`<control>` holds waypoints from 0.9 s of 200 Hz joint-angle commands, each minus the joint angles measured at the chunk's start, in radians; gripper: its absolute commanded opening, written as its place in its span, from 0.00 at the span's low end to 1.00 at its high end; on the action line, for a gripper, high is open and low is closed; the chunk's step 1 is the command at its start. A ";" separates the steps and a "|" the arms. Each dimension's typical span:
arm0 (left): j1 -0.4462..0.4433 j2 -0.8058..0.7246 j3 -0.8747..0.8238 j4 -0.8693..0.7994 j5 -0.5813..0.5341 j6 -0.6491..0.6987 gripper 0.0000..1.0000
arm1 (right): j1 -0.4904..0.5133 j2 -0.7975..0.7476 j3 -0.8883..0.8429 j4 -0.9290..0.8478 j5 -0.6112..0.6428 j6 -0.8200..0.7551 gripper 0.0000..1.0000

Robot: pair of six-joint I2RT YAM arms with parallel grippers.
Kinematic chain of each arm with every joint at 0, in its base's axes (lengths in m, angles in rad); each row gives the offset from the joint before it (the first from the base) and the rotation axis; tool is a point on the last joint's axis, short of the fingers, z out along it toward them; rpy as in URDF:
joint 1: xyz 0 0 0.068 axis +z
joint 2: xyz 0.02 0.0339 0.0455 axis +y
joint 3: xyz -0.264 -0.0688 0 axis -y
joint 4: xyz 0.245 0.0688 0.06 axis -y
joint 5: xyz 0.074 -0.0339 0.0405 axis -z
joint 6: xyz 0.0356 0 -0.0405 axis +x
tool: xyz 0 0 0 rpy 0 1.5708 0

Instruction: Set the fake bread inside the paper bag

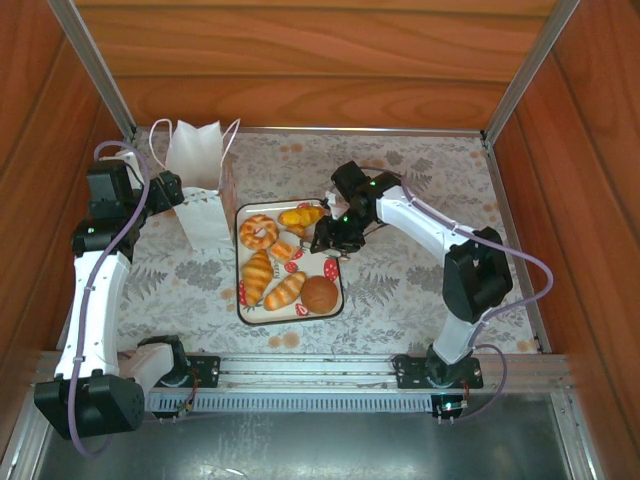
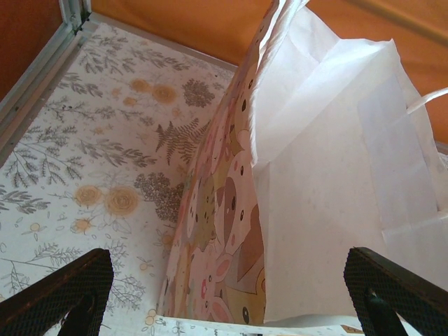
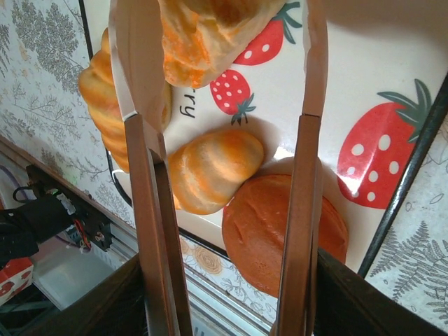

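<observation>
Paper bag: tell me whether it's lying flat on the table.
No, the paper bag stands upright beside the strawberry tray, handles up.

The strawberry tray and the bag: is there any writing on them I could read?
"ry": the end of a word on the tray, beside a small strawberry; the rest is hidden.
Small dark marks on the paper bag front, top view: too small to read.

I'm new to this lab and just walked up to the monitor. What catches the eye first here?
The strawberry-print tray of golden toy pastries at the table's centre stands out, with the right pincer poised over its far right corner, a yellow-orange pastry below its fingers. To the left, the open left pincer faces the upright white paper bag.
</observation>
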 commanded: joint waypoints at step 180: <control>0.029 0.009 -0.030 0.032 0.042 0.048 0.90 | 0.067 0.237 0.327 -0.260 0.159 0.002 0.49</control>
